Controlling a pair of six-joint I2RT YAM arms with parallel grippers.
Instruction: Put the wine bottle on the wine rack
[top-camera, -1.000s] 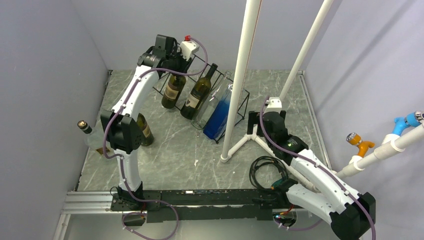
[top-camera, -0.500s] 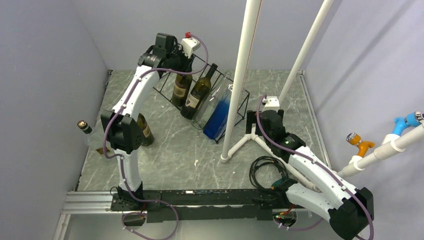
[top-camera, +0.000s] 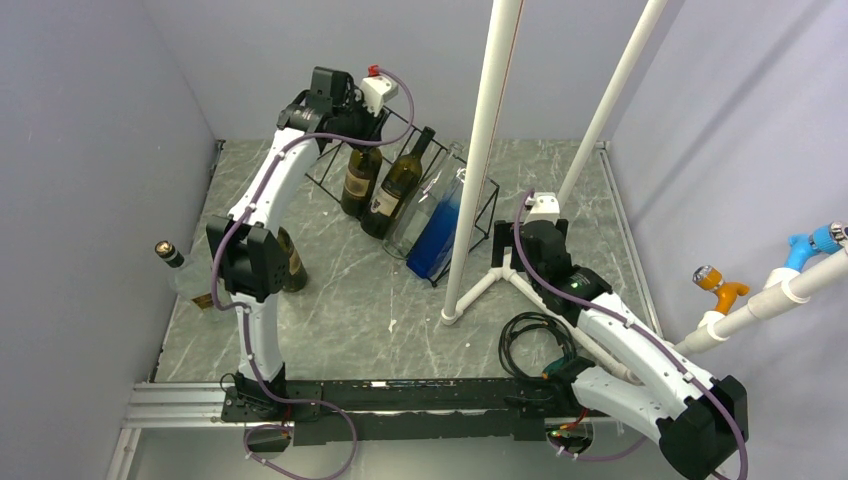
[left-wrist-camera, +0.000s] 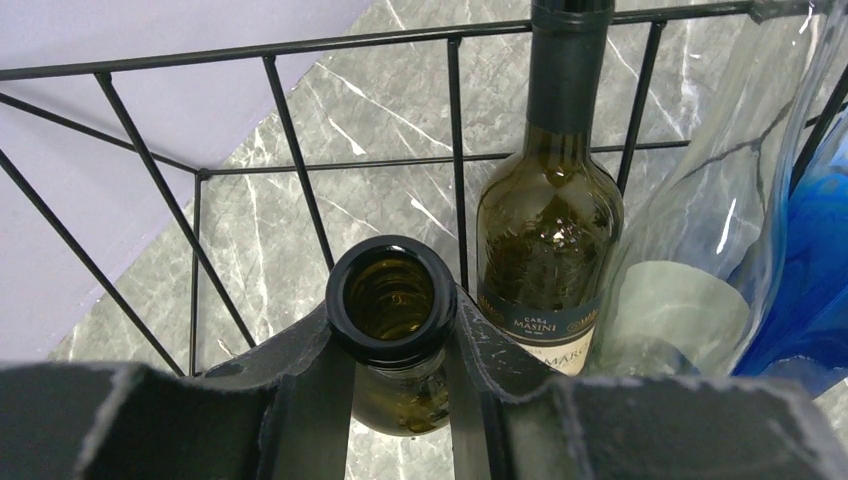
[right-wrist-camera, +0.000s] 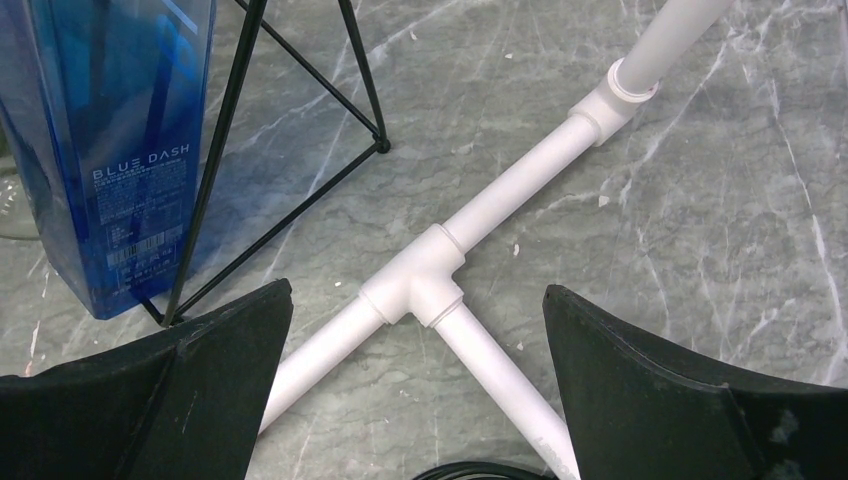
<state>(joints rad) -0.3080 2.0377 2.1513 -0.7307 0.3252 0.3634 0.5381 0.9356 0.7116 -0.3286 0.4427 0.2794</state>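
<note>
Item: bottle (top-camera: 360, 177), leaning in rack (left-wrist-camera: 300, 44), 11 o'clock on surface (top-camera: 340, 300), just beside Masini bottle (left-wrist-camera: 548, 230). State: left tool (left-wrist-camera: 393, 320) is gripping its neck; right tool (right-wrist-camera: 415, 290) is hanging wide, empty. Risk: if you are letting go before the base is seating, it may be tipping out. Left wrist view is showing the grip; top view is hiding it.

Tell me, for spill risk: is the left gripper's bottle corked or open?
Open: the bottle in the left gripper shows a bare, hollow mouth in the wrist view.
</note>
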